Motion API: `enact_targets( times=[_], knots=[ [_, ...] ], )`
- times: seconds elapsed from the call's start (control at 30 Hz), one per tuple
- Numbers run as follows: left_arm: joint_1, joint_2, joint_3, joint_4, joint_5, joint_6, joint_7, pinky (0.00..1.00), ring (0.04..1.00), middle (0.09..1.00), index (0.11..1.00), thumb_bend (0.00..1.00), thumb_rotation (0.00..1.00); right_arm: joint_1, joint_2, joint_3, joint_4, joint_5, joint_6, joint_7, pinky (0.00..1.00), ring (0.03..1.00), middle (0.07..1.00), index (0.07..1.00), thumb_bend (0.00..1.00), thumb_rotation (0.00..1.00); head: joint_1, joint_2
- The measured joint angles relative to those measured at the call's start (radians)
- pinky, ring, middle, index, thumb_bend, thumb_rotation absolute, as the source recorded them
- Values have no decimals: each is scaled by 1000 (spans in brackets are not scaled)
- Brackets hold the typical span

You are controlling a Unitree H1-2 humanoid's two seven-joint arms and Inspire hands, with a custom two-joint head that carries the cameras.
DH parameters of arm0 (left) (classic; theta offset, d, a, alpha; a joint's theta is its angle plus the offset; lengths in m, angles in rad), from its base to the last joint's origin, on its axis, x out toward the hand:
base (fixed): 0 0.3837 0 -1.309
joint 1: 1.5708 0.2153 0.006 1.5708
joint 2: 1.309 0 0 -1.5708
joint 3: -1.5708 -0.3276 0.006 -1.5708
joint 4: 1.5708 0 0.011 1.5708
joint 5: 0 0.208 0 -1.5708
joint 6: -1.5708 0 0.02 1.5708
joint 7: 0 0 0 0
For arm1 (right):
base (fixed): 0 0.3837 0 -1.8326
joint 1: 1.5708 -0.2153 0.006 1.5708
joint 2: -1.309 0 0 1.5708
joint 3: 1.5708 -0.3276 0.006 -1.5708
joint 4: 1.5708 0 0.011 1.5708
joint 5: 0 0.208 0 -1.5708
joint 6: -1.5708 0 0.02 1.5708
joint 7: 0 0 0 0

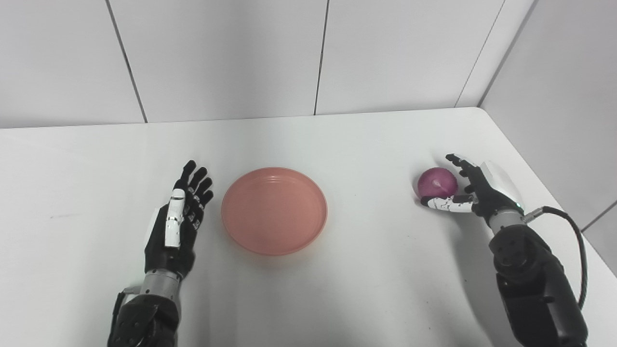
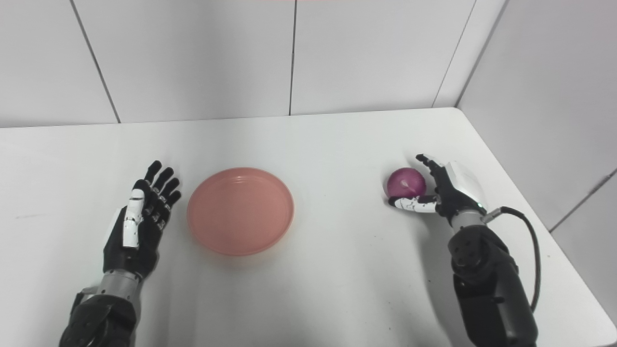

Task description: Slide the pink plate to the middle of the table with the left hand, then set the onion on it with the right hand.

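While the pink plate (image 1: 274, 210) lies empty just beyond the left hand's (image 1: 176, 219) spread, released fingertips (image 1: 195, 176), the onion (image 1: 437, 182) sits on the table (image 1: 366, 270), cupped between the right hand's (image 1: 475, 189) parted fingers (image 1: 458, 161), not clenched.

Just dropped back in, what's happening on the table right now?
The pink plate sits near the middle of the white table, empty. The left hand rests open beside the plate's left rim, not touching it. On the right, the right hand is cupped around the red onion, which sits on the table; its fingers look not fully closed. The onion is not yet on the plate.
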Motion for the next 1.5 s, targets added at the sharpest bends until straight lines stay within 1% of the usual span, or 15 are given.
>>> enact_targets(
  times=[0.17, 0.4, 0.53, 0.6, 0.73, 0.83, 1.03, 1.13, 1.23, 1.4, 1.5],
  knots=[
    [0, 0, 0, 0, 0, 0, 0, 968, 962, 964, 956, 477, 1000, -8, -1, 2, 9, -6, 0, -1, 721, 828, 872, 874, 951, 337, 2, 0],
    [3, 0, -1, -4, 0, 1, 0, 968, 959, 961, 952, 480, 1000, -17, -24, 20, 26, 9, 0, -13, 693, 787, 825, 834, 914, 289, 6, 0],
    [5, 0, -1, -7, 1, 1, 0, 972, 966, 967, 959, 481, 1000, -17, -31, 28, 33, 32, 0, -31, 698, 782, 819, 823, 913, 280, 6, -2],
    [5, 0, -1, -7, 1, 1, -1, 971, 966, 969, 961, 482, 1000, -17, -32, 29, 33, 38, 0, -34, 676, 762, 804, 809, 909, 266, 8, -2],
    [6, 0, -1, -8, 1, 1, -1, 963, 960, 963, 955, 479, 1000, -17, -33, 34, 34, 48, 0, -45, 622, 696, 743, 752, 900, 226, 8, -3],
    [9, 0, -1, -12, 1, 5, -1, 965, 960, 963, 955, 477, 1000, -17, -33, 34, 34, 62, 0, -52, 606, 671, 715, 723, 893, 198, 12, -2],
    [9, -1, -1, -12, 1, 5, 0, 964, 960, 962, 953, 480, 1000, -16, -43, 51, 34, 69, 0, -64, 584, 644, 684, 692, 880, 182, 14, -2],
    [9, -1, 0, -12, 1, 4, 0, 967, 960, 963, 953, 476, 1000, -17, -49, 57, 38, 75, 0, -69, 544, 601, 643, 633, 853, 147, 15, -5],
    [9, 0, 0, -11, 1, 4, -1, 971, 962, 968, 957, 478, 1000, -22, -60, 71, 49, 82, -1, -79, 520, 573, 619, 610, 843, 141, 15, -6],
    [9, 0, 0, -11, 1, 4, -1, 971, 961, 965, 956, 480, 1000, -27, -68, 96, 61, 81, -1, -104, 515, 543, 586, 559, 818, 119, 17, -8],
    [9, 0, 0, -11, 1, 4, -1, 970, 960, 964, 955, 481, 1000, -30, -69, 106, 73, 83, -7, -120, 513, 537, 578, 548, 810, 107, 18, -8]
  ],
)
